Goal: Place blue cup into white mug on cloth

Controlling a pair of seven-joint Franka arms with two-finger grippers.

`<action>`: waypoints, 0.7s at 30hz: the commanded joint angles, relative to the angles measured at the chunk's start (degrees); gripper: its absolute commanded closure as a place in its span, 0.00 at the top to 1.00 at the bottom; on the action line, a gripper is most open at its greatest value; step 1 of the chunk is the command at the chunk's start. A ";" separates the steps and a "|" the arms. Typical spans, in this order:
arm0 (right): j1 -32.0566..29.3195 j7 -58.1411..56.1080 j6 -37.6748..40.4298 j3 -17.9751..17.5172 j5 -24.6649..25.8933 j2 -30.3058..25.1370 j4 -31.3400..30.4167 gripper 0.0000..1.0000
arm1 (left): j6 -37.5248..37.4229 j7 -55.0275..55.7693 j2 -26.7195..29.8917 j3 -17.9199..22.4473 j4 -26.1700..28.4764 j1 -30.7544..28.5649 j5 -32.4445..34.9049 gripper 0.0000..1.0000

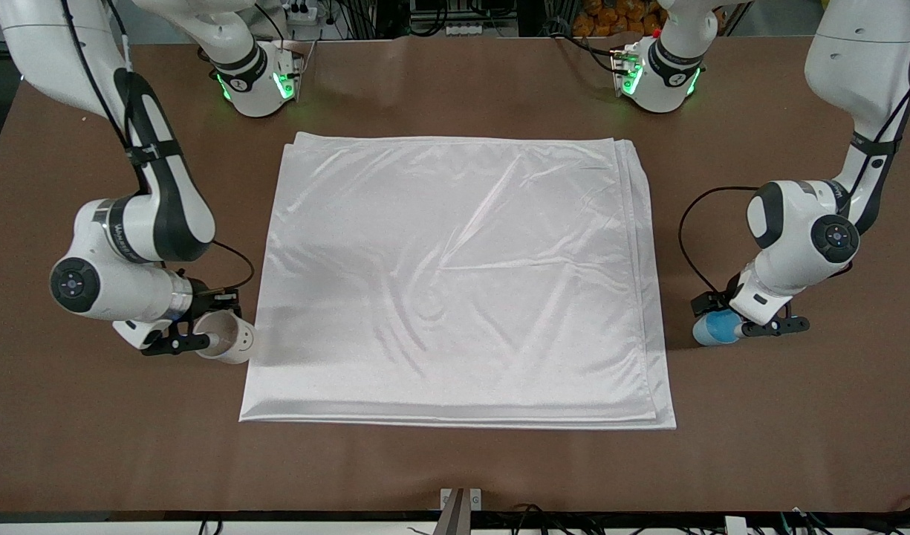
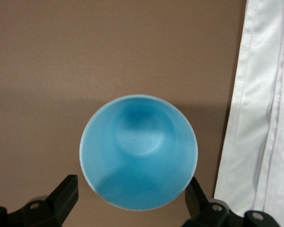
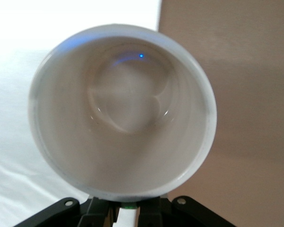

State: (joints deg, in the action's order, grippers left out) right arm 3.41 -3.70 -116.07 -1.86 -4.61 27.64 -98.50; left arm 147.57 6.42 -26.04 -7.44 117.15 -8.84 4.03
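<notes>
Front view shows the cloth (image 1: 455,279) lying flat in the middle of the brown counter (image 1: 455,468), folded in layers and wrinkled. The left claw (image 1: 744,327) is low at the counter toward the left arm's end, beside the edge of the cloth. Its fingers (image 2: 64,194) stand wide apart on both sides of the blue cup (image 1: 711,329), which stands upright on the counter, off the cloth. In the left wrist view a small gap shows between the cup's rim and the left finger only.

The right claw (image 1: 195,340) is toward the right arm's end, beside the middle of the cloth's side edge. It is clamped on the white mug (image 1: 228,338), which is tilted, its mouth facing the wrist camera. I cannot tell if the mug touches the cloth.
</notes>
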 commanded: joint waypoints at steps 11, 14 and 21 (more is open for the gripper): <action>10.47 16.25 -0.30 -2.80 -0.84 0.40 3.23 0.00 | 0.35 0.87 1.25 -0.30 -1.75 -0.21 1.42 0.91; 13.81 21.26 -1.96 -2.80 -0.84 0.92 3.40 0.00 | 0.35 0.96 1.34 -0.30 -1.75 -0.21 1.42 0.91; 21.02 31.28 -6.62 -2.80 -0.75 3.38 3.40 0.00 | 0.35 0.52 1.34 -0.30 -2.01 -0.30 1.42 0.91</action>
State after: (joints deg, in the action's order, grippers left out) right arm 20.54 21.47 -120.43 -4.88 -5.03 28.60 -96.37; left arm 147.79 6.42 -25.57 -7.48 115.04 -8.85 4.03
